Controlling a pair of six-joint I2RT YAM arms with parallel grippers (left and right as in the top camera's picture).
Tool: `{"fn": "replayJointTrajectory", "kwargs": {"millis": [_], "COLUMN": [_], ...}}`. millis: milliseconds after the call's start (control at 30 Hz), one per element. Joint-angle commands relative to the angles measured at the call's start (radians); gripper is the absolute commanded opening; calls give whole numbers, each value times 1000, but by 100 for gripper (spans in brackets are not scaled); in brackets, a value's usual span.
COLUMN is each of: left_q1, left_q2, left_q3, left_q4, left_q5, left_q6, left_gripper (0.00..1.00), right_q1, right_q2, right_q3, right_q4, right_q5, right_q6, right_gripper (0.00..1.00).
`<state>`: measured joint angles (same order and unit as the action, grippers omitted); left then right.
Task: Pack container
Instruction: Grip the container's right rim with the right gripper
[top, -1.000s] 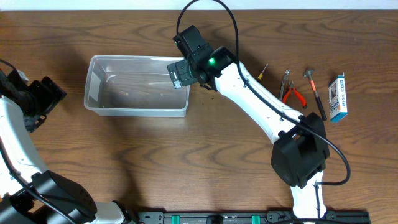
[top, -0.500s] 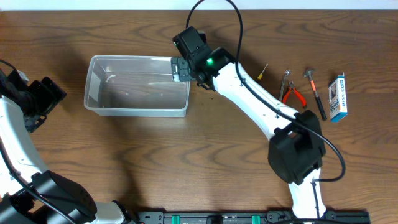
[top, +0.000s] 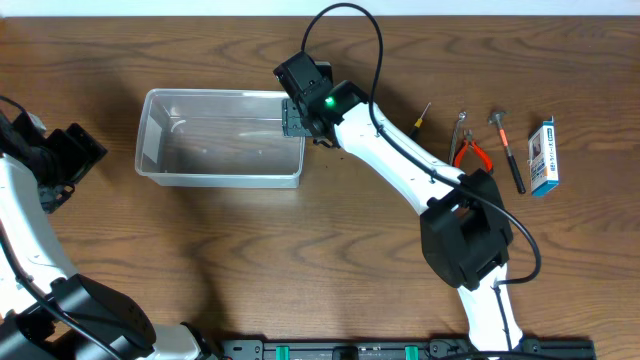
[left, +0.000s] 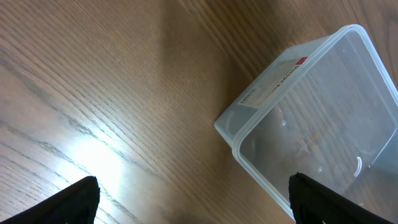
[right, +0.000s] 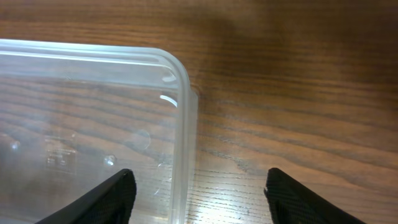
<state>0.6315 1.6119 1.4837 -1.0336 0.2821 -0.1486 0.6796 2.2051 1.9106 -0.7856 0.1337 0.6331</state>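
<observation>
The container (top: 146, 140) lay on the wooden table (top: 300, 250), left of centre and toward the far edge, its long side running left to right and the grain showing through its clear floor. The right gripper (right: 208, 198) hung over its right end, near the far corner. From the wrist camera only the two dark fingertips (right: 118, 196) showed, cut off by the bottom edge. They were spread, with the end wall's rim between them and a gap on either side, so neither pad seemed to touch the plastic. From overhead the wrist housing covered that corner and the fingers could not be made out. The left gripper (left: 194, 200) sat well apart, off the container's left end, its jaws wide and gripping nothing. Its camera caught one end of the bin and a white label (left: 273, 84) with print too small to read. At the far right lay a small screwdriver (top: 423, 114), red-handled pliers (top: 468, 140), a hammer (top: 506, 150) and a blue-and-white box (top: 543, 156) with illegible lettering.
</observation>
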Motion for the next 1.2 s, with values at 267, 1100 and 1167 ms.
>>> {"fn": "replayJointTrajectory", "kwargs": {"millis": [267,1100,1167], "left_q1": [-5,-5,-5], "left_q2": [-9,-9,-9], "left_q3": [11,11,11], "left_q4": [-6,-6,-6], "left_q5": [-6,-6,-6], "left_q6": [18,18,17], "left_gripper": [89,90,90], "right_q1": [19,19,16], "right_q2": [68,62,49], "right_q3": [18,22,27], "right_q4": [-24,-29,-31], "right_q5": [-34,15,33], "right_q6": [36,-10,-18], "right_gripper": [56,5,7]}}
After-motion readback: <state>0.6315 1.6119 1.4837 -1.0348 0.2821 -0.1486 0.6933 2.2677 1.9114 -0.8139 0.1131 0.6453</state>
